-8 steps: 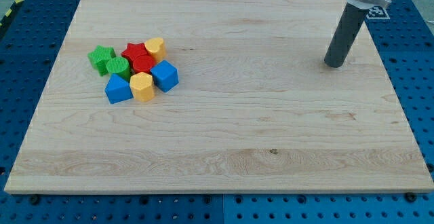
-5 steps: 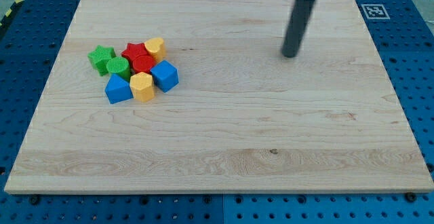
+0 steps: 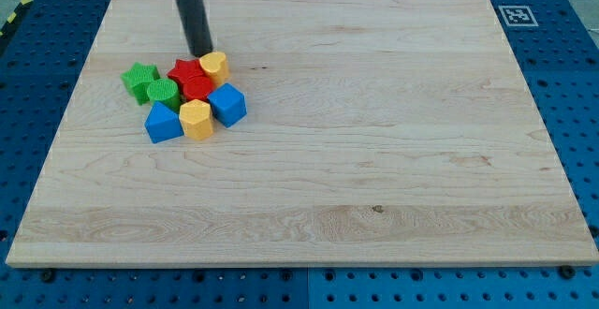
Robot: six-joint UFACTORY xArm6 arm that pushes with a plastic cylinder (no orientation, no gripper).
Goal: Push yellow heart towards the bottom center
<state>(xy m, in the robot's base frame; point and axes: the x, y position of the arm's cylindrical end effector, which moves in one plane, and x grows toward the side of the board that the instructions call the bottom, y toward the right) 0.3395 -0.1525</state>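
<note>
The yellow heart [image 3: 214,65] lies at the upper right of a tight cluster of blocks on the left half of the wooden board [image 3: 374,159]. My tip [image 3: 200,51] stands just above and slightly left of the heart, very close to it and to the red star [image 3: 186,70]. I cannot tell whether the tip touches the heart. The cluster also holds a red round block [image 3: 197,88], a green star [image 3: 140,80], a green round block [image 3: 163,92], a blue block [image 3: 163,122], a yellow hexagon block [image 3: 196,118] and a blue cube [image 3: 227,104].
A small black-and-white marker [image 3: 513,15] sits at the board's top right corner. Blue perforated table surface [image 3: 37,56] surrounds the board on all sides.
The rod has swept from the board's upper right across to the left, ending just above the yellow heart and red star. The blocks have not moved.
</note>
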